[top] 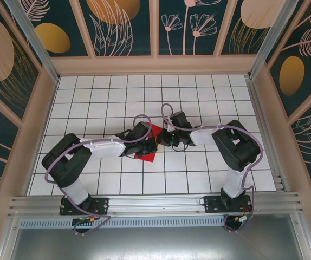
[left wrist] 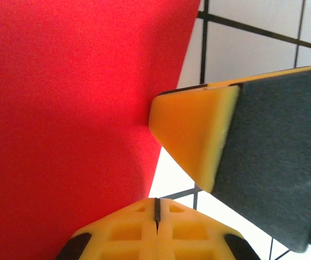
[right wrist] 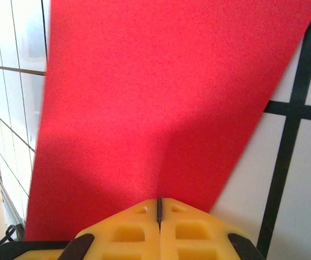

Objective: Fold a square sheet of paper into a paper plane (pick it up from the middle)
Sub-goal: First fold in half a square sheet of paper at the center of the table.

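Top view: the square sheet of paper (top: 149,153) is lying at the middle of the white-tiled table (top: 90,97), slightly toward the near edge, with the left gripper (top: 144,145) and right gripper (top: 163,142) meeting over it. Wrist views are adding detail: matte, finely grained red paper with straight edges against glossy black-lined tiles. Both pairs of ribbed yellow jaws are pressing together, seams at the sheet's edge (pinch uncertain). In the left wrist view, the right gripper's wedge-shaped fingertip (left wrist: 190,135), black-padded, is touching that edge.
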Robot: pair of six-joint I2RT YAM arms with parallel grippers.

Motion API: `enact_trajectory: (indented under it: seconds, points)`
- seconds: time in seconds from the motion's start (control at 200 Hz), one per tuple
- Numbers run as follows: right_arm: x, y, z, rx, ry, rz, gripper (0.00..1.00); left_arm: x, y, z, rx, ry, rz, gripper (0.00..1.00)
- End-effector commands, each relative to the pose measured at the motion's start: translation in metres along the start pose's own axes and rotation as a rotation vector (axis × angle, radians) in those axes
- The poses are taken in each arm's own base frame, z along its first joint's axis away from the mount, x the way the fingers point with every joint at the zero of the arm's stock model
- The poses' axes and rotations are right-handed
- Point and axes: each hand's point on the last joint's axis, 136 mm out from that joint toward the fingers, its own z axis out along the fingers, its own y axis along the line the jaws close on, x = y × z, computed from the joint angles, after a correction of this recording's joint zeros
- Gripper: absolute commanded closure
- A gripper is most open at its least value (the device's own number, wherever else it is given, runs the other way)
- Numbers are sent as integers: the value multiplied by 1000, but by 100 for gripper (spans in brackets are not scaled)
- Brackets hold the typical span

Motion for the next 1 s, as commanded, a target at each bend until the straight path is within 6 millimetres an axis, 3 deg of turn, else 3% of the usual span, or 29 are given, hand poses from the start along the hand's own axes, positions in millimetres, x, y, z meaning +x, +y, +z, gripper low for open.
enact_trajectory:
  seconds: [0.0, 0.425, 0.836, 0.996]
  points:
    - [3, -4, 3, -12, 15, -13, 100, 1, 4, 6, -36, 9, -12, 100]
    - [6, -14, 9, 27, 38, -23, 100, 7, 18, 15, -83, 32, -19, 100]
    - [6, -21, 11, 65, 40, -22, 100, -5, 0, 3, -29, -19, 27, 100]
    - [7, -24, 11, 77, 43, -23, 100, 2, 12, 10, -68, 10, 11, 100]
